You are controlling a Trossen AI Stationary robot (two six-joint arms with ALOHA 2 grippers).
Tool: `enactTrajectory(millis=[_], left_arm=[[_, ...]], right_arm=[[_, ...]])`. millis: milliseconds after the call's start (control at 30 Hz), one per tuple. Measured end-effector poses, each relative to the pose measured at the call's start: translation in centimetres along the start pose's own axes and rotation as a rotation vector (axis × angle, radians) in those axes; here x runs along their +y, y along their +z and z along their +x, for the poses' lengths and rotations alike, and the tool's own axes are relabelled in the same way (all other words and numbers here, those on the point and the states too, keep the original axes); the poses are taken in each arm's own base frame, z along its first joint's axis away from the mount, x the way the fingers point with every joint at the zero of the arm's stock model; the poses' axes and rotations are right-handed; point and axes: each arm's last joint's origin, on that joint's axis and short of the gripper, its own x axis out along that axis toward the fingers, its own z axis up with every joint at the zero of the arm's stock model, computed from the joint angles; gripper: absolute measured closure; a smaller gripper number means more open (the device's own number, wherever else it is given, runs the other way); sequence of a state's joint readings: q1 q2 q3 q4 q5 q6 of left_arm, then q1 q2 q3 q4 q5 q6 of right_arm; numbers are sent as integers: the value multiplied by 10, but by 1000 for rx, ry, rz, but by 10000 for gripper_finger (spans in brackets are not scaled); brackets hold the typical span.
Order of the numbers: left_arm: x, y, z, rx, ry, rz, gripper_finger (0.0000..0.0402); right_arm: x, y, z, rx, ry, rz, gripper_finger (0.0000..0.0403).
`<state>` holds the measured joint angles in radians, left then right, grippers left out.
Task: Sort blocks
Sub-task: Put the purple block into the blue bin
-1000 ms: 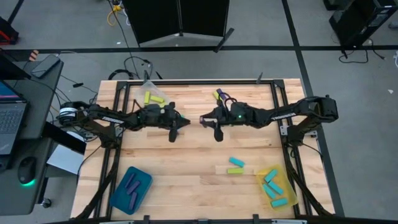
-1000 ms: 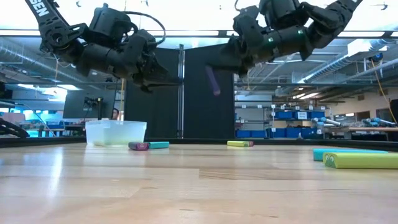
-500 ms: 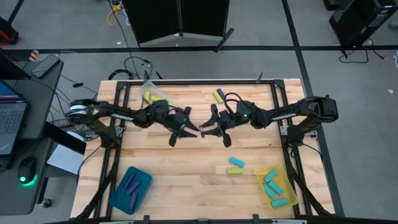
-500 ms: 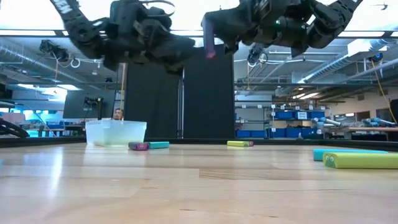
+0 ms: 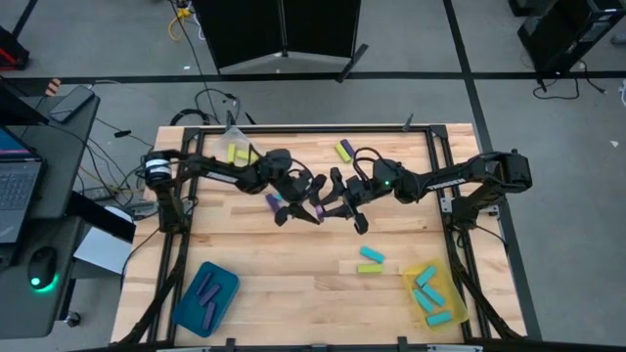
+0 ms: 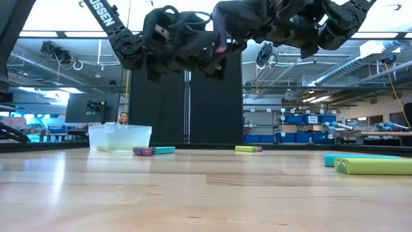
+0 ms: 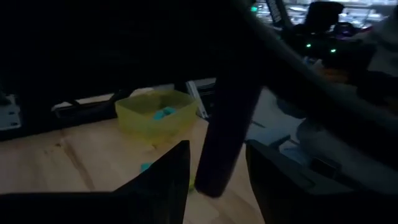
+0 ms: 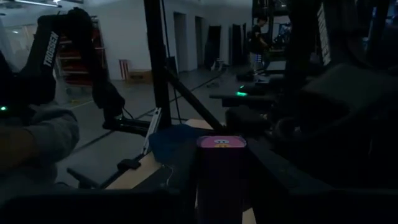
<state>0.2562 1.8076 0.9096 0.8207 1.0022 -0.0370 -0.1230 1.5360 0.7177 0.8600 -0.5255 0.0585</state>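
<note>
- The wooden table [image 5: 293, 249] is sitting in a workshop, with the teal tray [image 5: 206, 296] near left and the yellow tray [image 5: 431, 291] near right.
- Both arms have swung together above mid-table for a handover.
- The right gripper [image 5: 328, 205] is clamping the purple block [image 6: 221, 29].
- The left gripper [image 5: 305, 198] has spread its fingers around it, not yet clenched.

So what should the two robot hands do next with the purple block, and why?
Probably the left gripper should close on the purple block. The right gripper holds it in the air above the table, and the left one's fingers stand open on either side of it.
</note>
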Motion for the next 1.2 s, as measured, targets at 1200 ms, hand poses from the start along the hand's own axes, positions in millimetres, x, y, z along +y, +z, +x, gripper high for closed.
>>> enactTrajectory(millis=[1200], left_arm=[[9, 5, -8, -35, 177, 9, 347]], right_arm=[[-17, 25, -32, 34, -217, 90, 212]])
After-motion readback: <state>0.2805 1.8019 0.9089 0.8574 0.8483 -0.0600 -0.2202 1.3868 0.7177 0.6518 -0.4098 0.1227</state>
